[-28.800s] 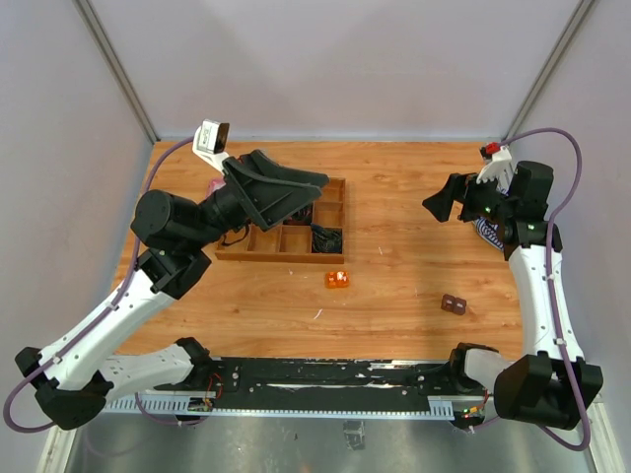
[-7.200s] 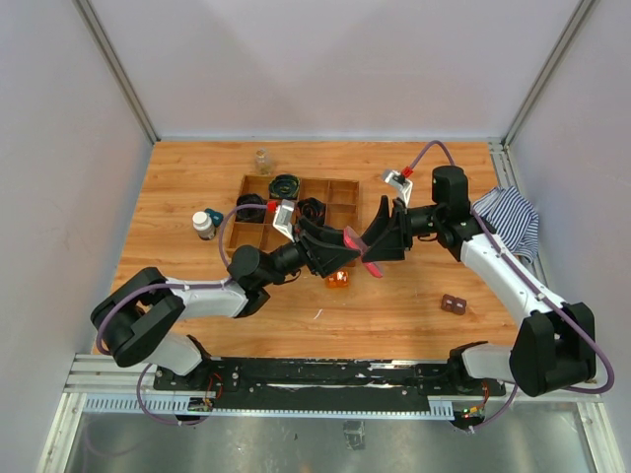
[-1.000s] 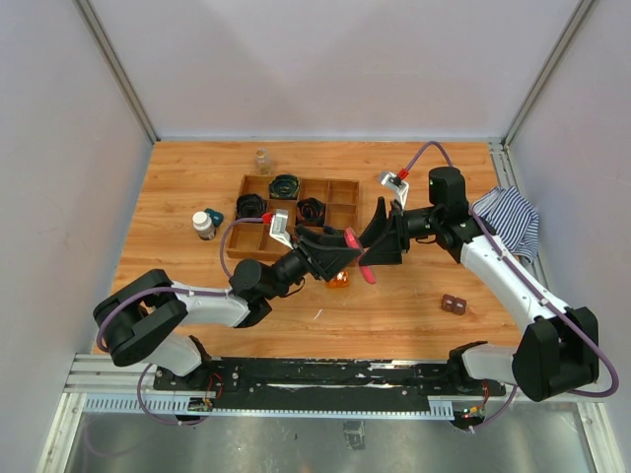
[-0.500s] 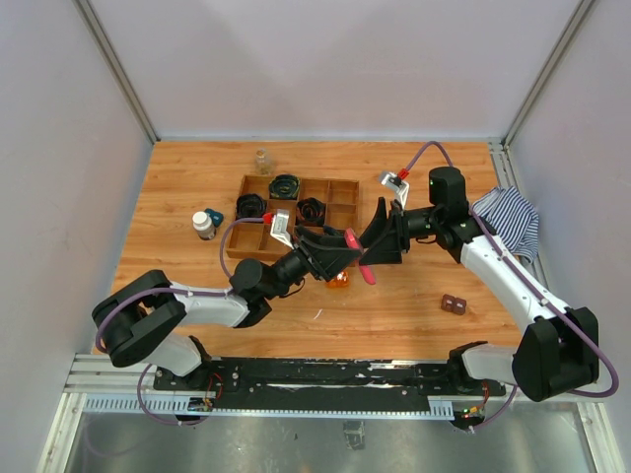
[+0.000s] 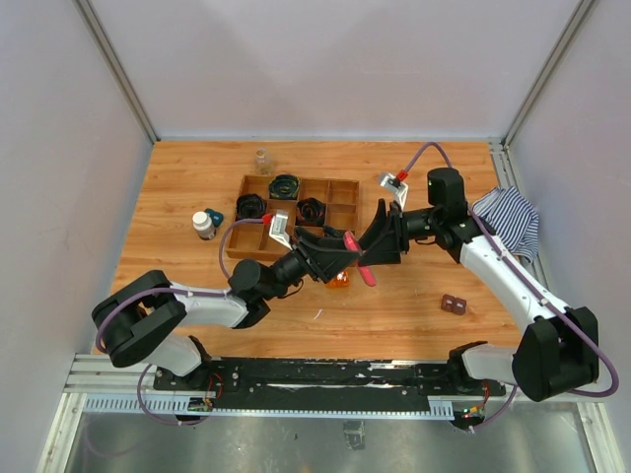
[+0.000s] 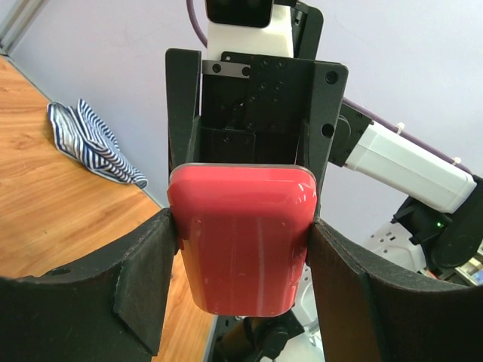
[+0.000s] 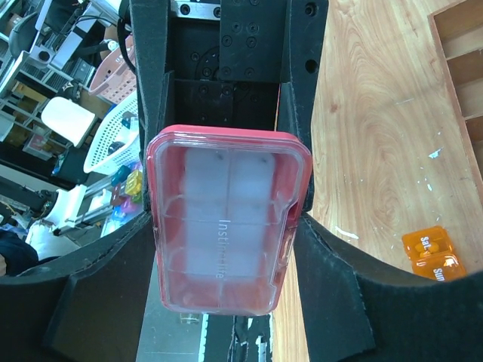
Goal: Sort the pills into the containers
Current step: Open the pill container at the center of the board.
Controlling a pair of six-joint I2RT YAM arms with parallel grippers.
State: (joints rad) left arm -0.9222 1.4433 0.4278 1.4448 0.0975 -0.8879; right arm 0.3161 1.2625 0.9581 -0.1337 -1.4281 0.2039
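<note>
On the left part of the table (image 5: 424, 177), the small dark bottle (image 5: 203, 226) with its white cap is stood upright, and a small blue-green item (image 5: 215, 217) is seen just beside it. The clear vial (image 5: 262, 161) is stood near the far edge, apart from the wooden tray (image 5: 340, 204), whose far compartments are occupied by black coils (image 5: 285, 185). Right of the tray's near corner, the left gripper (image 5: 340, 254) is raised above the table and clamped on the pink box (image 6: 241, 234); both fingers are pressed against the box's long sides. The box's opaque back is turned towards the left wrist camera, and its clear, divided lid towards the right wrist camera. What the compartments hold cannot be told. An orange block (image 5: 338, 280) is laid on the table below the box. The other end of the box is taken between the fingers of the right gripper (image 7: 224, 226), which are set against both of its sides. Further right, a small brown piece (image 5: 454, 304) is laid on the table, and a striped cloth (image 5: 508, 219) is bunched at the right edge.
</note>
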